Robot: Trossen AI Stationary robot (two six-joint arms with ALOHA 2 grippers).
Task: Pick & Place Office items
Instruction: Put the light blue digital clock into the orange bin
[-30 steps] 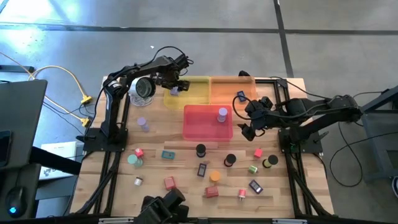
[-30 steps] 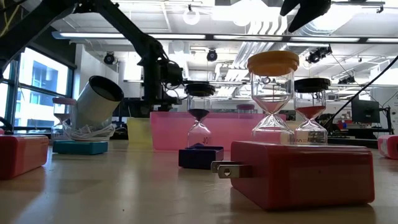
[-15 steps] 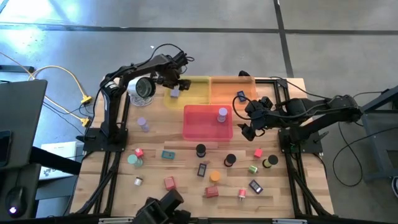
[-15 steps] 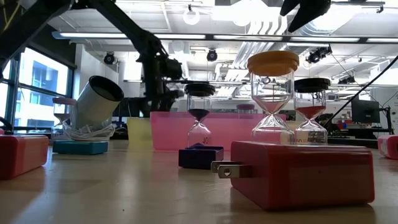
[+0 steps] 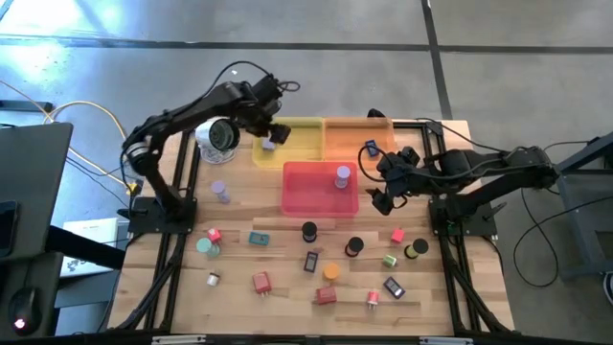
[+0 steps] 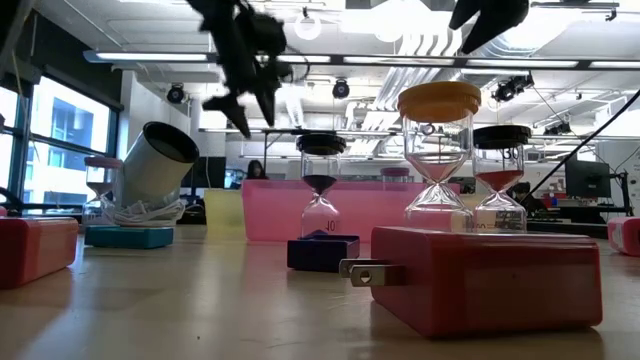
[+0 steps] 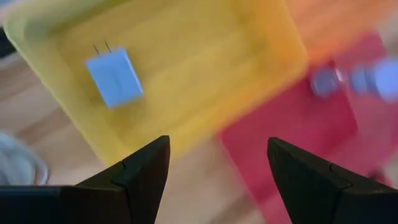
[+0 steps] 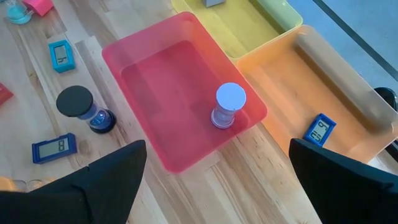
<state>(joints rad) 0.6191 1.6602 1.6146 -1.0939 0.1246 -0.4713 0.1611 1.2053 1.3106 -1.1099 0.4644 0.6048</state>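
Directly beneath the left gripper (image 7: 214, 171), whose fingers stand apart and hold nothing, sits the yellow tray (image 5: 299, 141) with a pale lilac plug adapter (image 7: 114, 77) lying flat on its floor, prongs pointing toward the tray's wall. Next to the yellow tray is the orange tray (image 5: 356, 134), with a small blue digital timer (image 8: 319, 129) inside. In front of both, the pink tray (image 8: 180, 93) holds one lilac-capped hourglass (image 8: 229, 106), upright near its corner. The right gripper (image 5: 383, 185) hangs just beside the pink tray, spread wide and empty. The remaining office items (image 5: 321, 259) lie scattered over the wooden table (image 5: 239, 287), mostly nearer the front edge than either gripper.
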